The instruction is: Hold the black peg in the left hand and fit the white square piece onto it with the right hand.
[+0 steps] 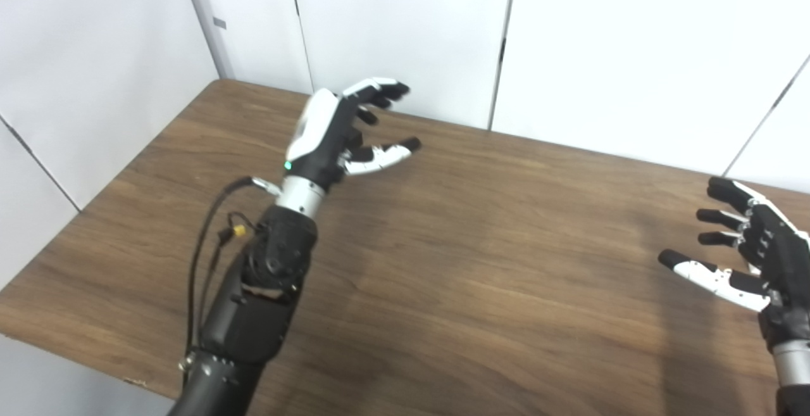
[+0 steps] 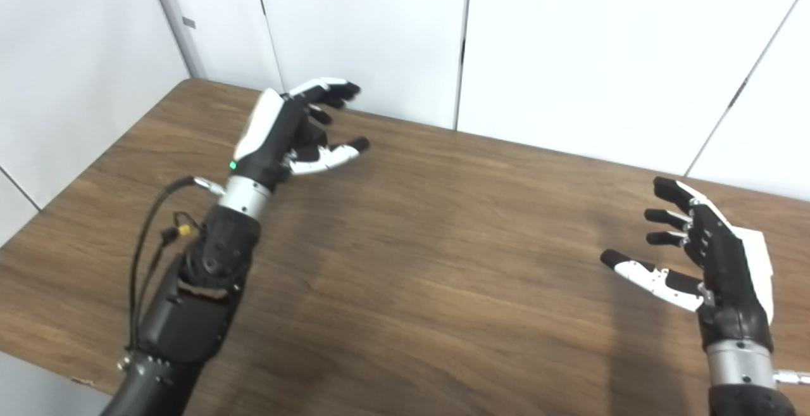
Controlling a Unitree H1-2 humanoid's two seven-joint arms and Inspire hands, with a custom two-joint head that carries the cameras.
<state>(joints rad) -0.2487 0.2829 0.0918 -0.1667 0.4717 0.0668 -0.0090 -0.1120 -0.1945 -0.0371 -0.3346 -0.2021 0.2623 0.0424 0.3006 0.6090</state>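
Note:
My left hand (image 1: 345,131) is raised over the far left part of the wooden table (image 1: 481,264), fingers spread and thumb apart, holding a black peg. My right hand (image 2: 702,258) hovers over the table's right side, also open with fingers spread and empty. Part of the peg shows between my left palm and thumb; no white square piece shows in either view.
White wall panels (image 1: 405,30) stand close behind the table's far edge and along its left side. The table's near left corner (image 1: 38,327) drops off to a grey floor. A black cable (image 1: 202,245) loops beside my left forearm.

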